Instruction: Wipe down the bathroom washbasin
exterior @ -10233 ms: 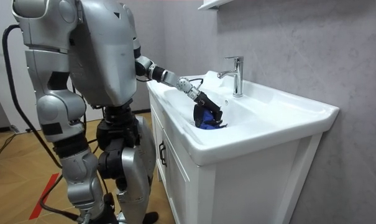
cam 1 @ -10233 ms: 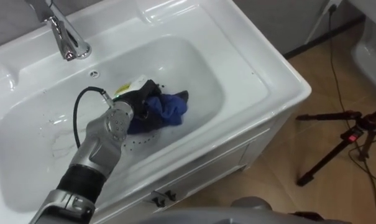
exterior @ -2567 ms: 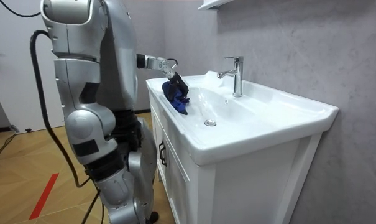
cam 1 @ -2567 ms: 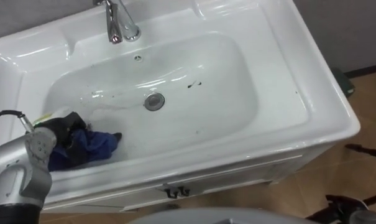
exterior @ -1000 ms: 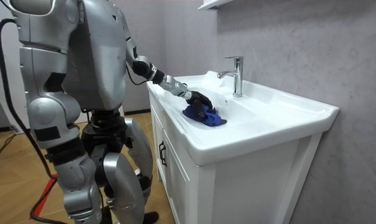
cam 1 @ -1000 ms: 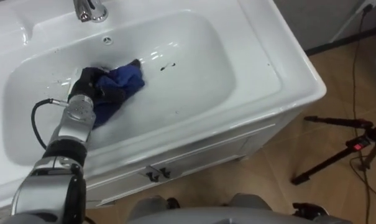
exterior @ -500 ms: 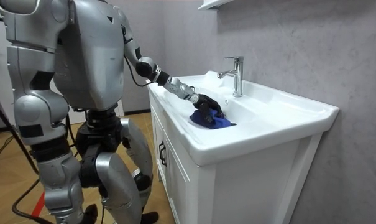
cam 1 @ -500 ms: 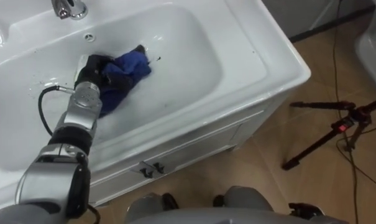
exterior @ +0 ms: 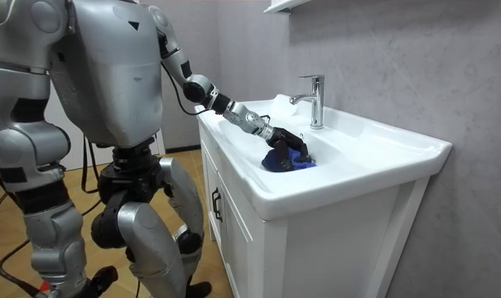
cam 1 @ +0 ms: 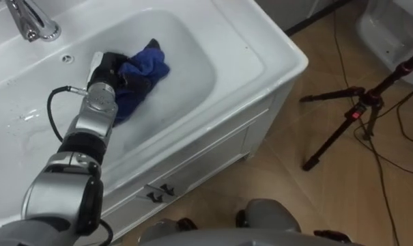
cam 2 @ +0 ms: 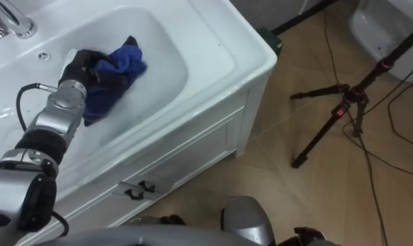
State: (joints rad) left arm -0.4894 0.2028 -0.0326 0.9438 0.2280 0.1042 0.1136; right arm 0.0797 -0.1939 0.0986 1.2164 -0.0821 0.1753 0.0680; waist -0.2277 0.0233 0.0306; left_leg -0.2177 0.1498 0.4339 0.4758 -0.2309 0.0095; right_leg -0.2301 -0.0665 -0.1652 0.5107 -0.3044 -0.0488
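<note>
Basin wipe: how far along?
Mid-wipe. In hand: the left hand has its fingers curled on the blue cloth, pressed into the basin bowl. Done: cannot tell which parts are wiped. Left: what look like wet streaks on the bowl's left side.

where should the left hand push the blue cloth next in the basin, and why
Probably slide the left hand, fingers curled on the crumpled blue cloth, toward the right end of the white ceramic basin. The cloth lies against the bowl's back slope, and bare bowl surface shows just beyond it on that side.
</note>
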